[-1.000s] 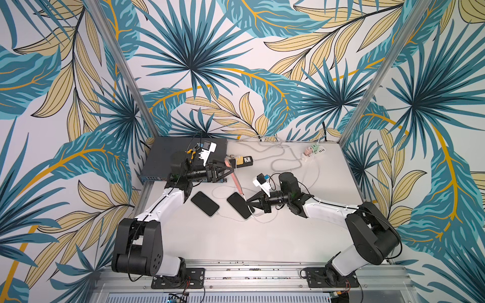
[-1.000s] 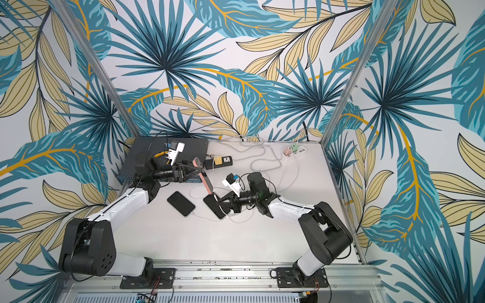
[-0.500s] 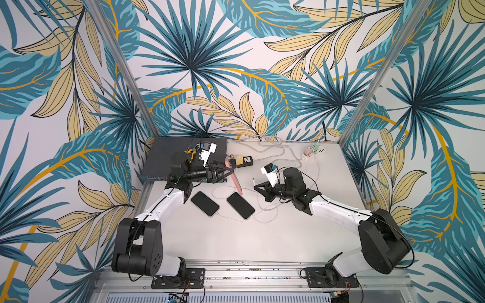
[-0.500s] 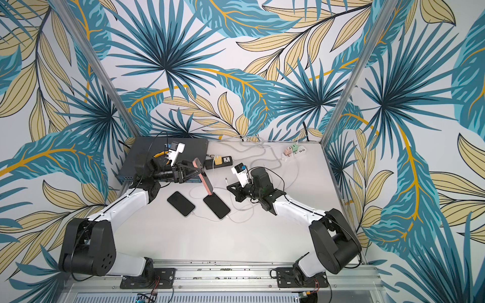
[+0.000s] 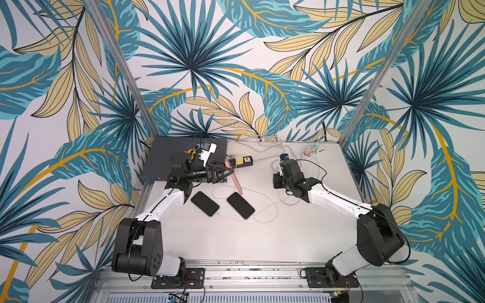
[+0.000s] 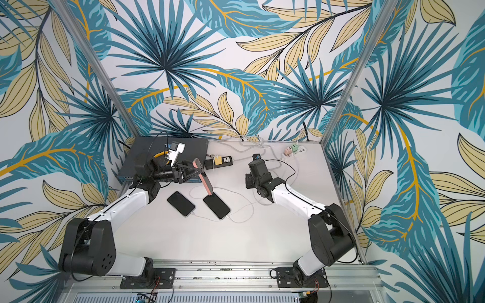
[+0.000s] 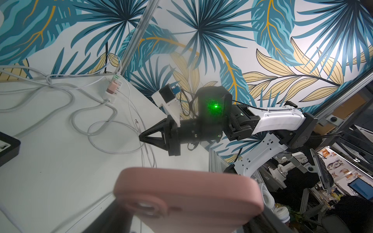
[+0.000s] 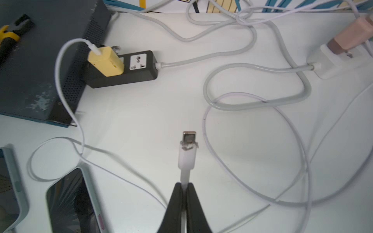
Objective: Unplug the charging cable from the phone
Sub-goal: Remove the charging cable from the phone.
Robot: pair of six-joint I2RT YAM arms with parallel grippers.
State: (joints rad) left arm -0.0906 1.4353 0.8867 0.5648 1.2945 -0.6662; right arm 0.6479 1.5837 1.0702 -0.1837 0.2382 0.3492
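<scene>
My left gripper (image 5: 232, 171) is shut on the phone (image 5: 235, 181), a pink-cased one held up off the table on a tilt, its lower end over the table's middle. Its pink back (image 7: 187, 199) fills the near part of the left wrist view and the dark jaws show on both sides of it. The white charging cable's plug (image 8: 186, 155) is free of the phone, metal tip bare, held well above the table. My right gripper (image 8: 184, 184) is shut on the cable just behind the plug. It is seen shut (image 7: 141, 138) in the left wrist view, beyond the phone.
Two dark-screened phones (image 5: 204, 203) (image 5: 240, 205) lie flat mid-table with white cables in them. A dark switch box (image 5: 183, 154) sits back left, a black power strip with a yellow charger (image 5: 242, 161) beside it. A white strip (image 5: 313, 151) is back right. Cable loops (image 5: 265, 210) lie about.
My right gripper has drawn back to the right and toward the back, away from the phones, taking the cable plug with it. The left arm has held still with the pink phone.
</scene>
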